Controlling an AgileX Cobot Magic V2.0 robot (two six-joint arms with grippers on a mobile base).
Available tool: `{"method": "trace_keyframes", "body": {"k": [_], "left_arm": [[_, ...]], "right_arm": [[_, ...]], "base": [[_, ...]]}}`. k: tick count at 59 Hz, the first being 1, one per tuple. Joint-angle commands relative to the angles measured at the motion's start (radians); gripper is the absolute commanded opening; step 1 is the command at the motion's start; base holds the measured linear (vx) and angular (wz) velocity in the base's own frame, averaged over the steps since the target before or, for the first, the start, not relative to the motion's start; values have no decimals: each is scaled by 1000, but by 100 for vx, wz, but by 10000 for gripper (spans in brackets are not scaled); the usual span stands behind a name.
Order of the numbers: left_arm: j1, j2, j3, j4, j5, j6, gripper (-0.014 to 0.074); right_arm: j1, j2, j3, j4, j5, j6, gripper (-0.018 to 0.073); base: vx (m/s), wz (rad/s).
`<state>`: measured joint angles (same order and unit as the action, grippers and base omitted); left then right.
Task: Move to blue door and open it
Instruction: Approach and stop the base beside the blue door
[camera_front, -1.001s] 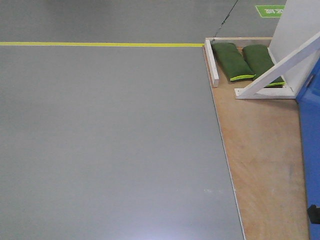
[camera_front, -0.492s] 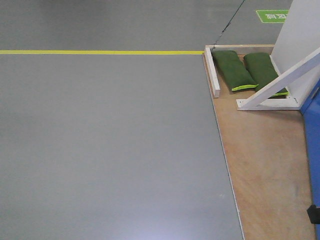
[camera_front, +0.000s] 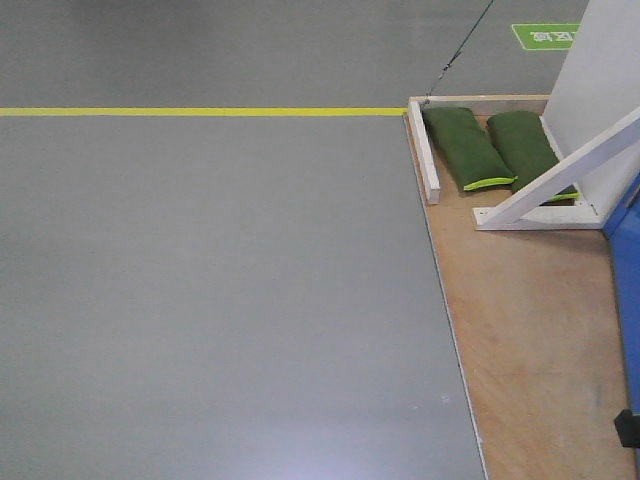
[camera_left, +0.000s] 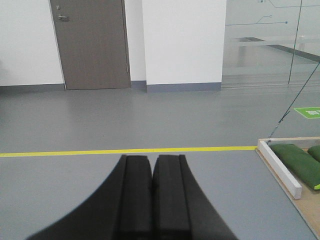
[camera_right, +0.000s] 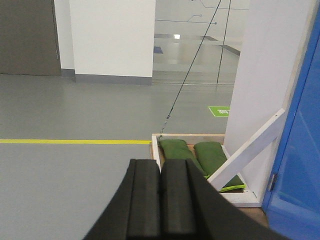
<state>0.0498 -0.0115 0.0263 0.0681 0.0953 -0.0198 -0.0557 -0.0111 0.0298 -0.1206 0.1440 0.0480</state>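
The blue door (camera_right: 300, 170) is a glossy bright-blue panel at the right edge of the right wrist view; a strip of it shows at the right edge of the front view (camera_front: 630, 290). Its handle and lock are out of view. My right gripper (camera_right: 160, 167) is shut and empty, left of the door and well short of it. My left gripper (camera_left: 151, 162) is shut and empty, over grey floor far left of the door.
A plywood base (camera_front: 530, 330) lies on the grey floor (camera_front: 220, 300). On it are two green sandbags (camera_front: 470, 145), a white diagonal brace (camera_front: 560, 170) and a white panel (camera_right: 270, 80). A yellow floor line (camera_front: 200, 111) crosses the floor. A brown door (camera_left: 90, 45) stands far back.
The view has shifted: the yellow line, sandbags and brace have slid lower in the frame, and less of the blue door shows at the right edge.
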Motion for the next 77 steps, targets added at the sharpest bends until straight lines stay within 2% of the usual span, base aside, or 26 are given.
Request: {"method": "trace_keyframes", "body": {"k": [1,34,47,55,67,77], "left_arm": [[0,-14,-27,-2,-83,-7,73],[0,-14,-27,-2,-83,-7,73],[0,-14,-27,-2,-83,-7,73],[0,-14,-27,-2,-83,-7,73],[0,-14,-27,-2,-83,-7,73],[0,-14,-27,-2,-83,-7,73]], "right_arm": [[-7,-13,1,-10,-82,-4,-1],[-7,-13,-26,-9,-51,-4,-1],[-7,6,-257,-10,129,-4,-1],[-7,88,-401,-36,133,-4,-1],[-8,272,-625,-165,133,-4,-1],[-8,403,-783,-167,123,-4,-1]], "base": [[5,0],[1,0],[0,0],[0,0],[0,0],[0,0]]}}
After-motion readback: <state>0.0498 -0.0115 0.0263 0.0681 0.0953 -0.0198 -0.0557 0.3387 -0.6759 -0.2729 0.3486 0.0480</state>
